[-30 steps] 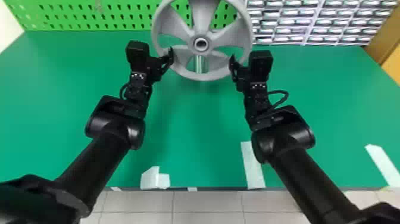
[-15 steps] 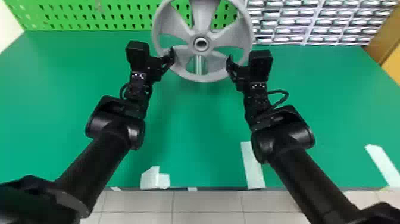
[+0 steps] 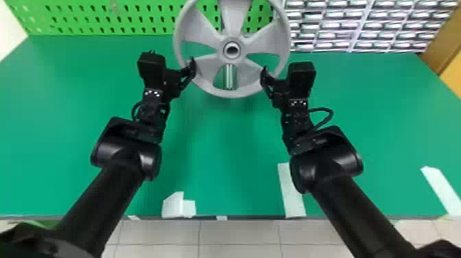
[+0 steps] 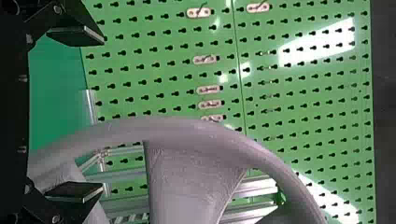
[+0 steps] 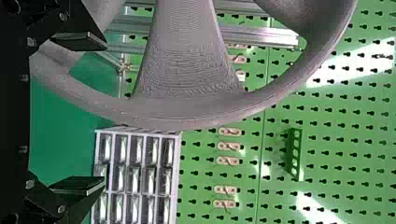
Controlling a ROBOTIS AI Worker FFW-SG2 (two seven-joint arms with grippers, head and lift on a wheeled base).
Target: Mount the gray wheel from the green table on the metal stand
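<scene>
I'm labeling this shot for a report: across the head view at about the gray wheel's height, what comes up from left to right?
Left gripper → gray wheel → right gripper → brown panel.

head view looks down from above, close-in wrist views both face the wheel (image 4: 191,172) and pegboard (image 4: 308,119).

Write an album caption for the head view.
Left gripper and right gripper flank a gray wheel at a green table.

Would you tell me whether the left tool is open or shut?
Open: the left tool has its two fingers wide apart in its wrist view.
</scene>
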